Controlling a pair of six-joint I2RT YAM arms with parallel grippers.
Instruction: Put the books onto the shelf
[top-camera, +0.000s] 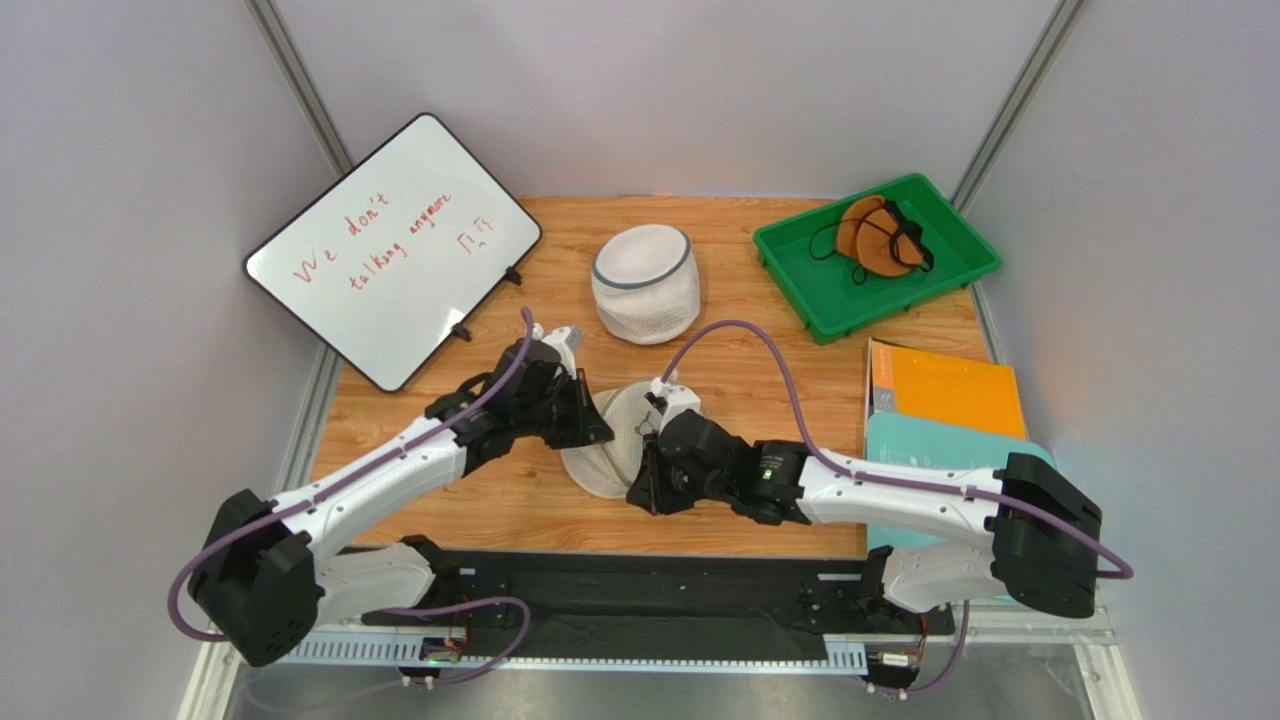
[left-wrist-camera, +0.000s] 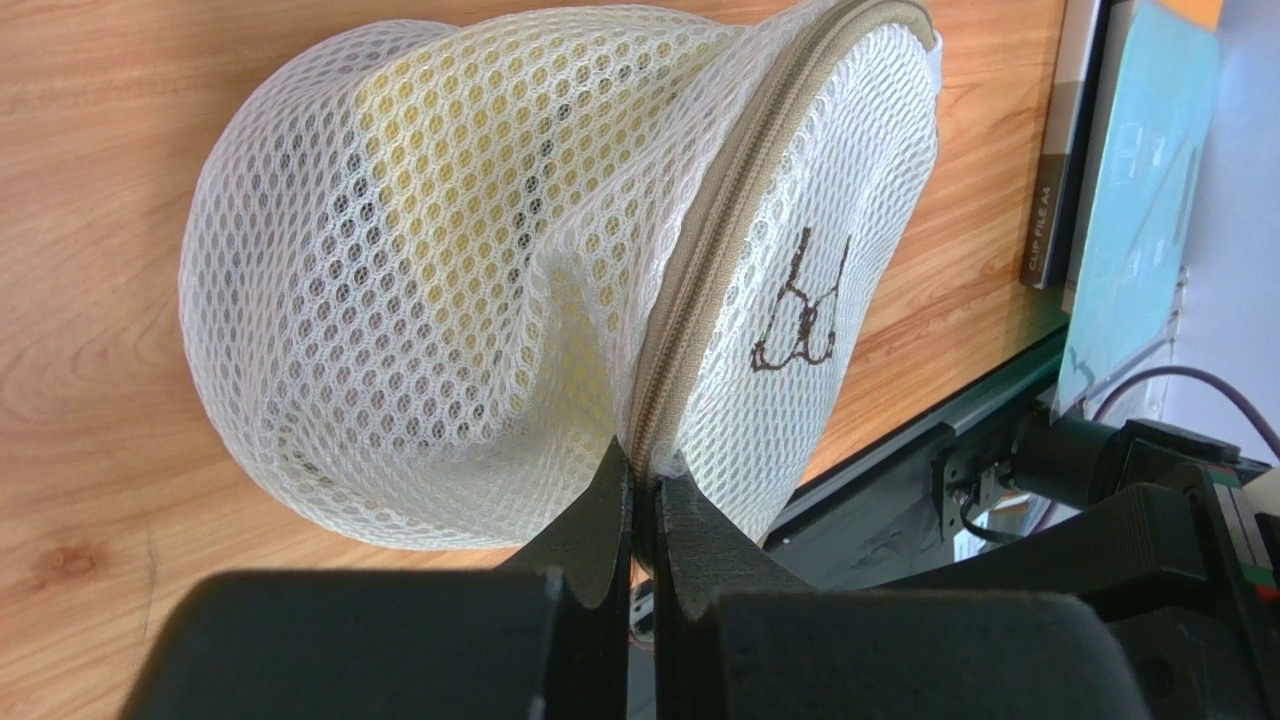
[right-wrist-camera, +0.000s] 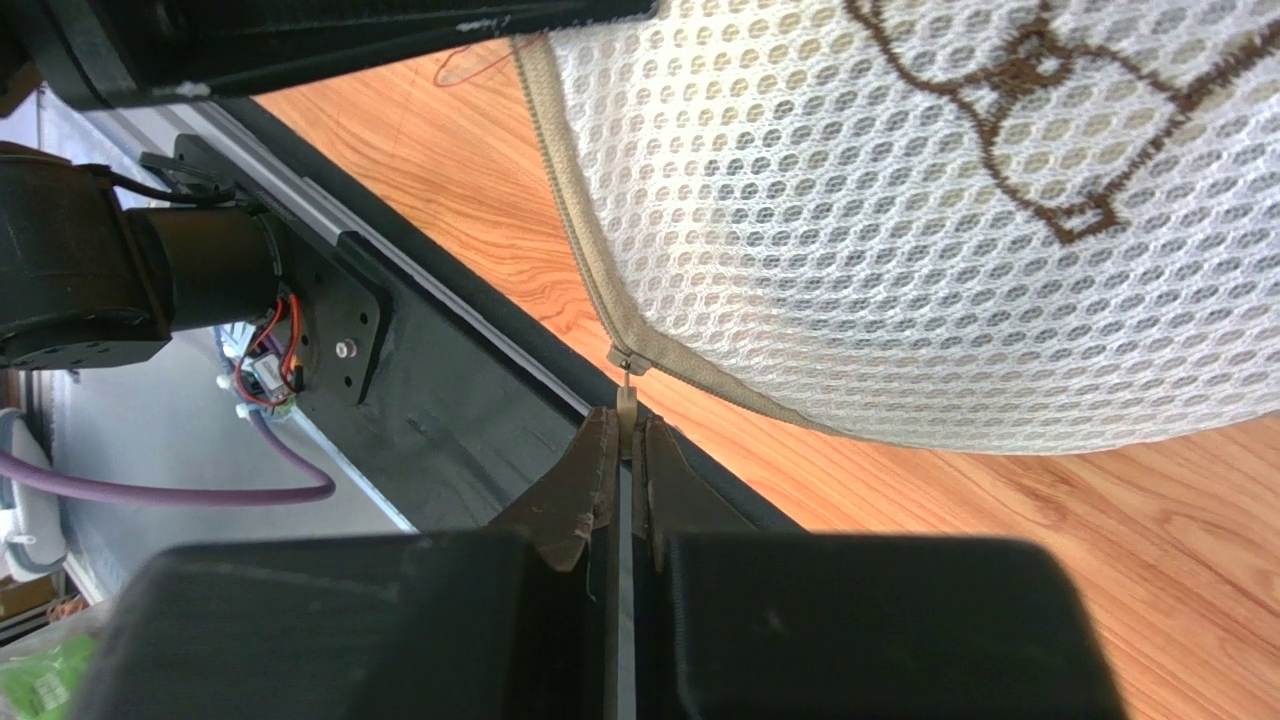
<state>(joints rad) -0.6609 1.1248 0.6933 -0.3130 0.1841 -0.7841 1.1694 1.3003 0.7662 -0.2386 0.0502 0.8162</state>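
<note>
- Jaws of my left gripper (left-wrist-camera: 643, 488) are clenched on the edge of a white mesh bag (left-wrist-camera: 451, 270), pinching right at its zipper (left-wrist-camera: 721, 255).
- My right gripper (right-wrist-camera: 624, 435) is clamped tight as well, on the small zipper pull (right-wrist-camera: 622, 393) hanging from the bag's rim.
- The bag bulges between the two grippers above the table (top-camera: 751, 390). I cannot tell whether it touches the wood.
- The orange book (top-camera: 947, 387) and the teal book (top-camera: 939, 450) lie flat at the table's right edge, touching each other and well apart from both grippers. My right arm covers part of the teal one.
- Farther back I see a second mesh bag (top-camera: 646, 282), a green tray (top-camera: 812, 278) holding a brown item (top-camera: 879, 237), and a whiteboard (top-camera: 394, 248) at the far left.
</note>
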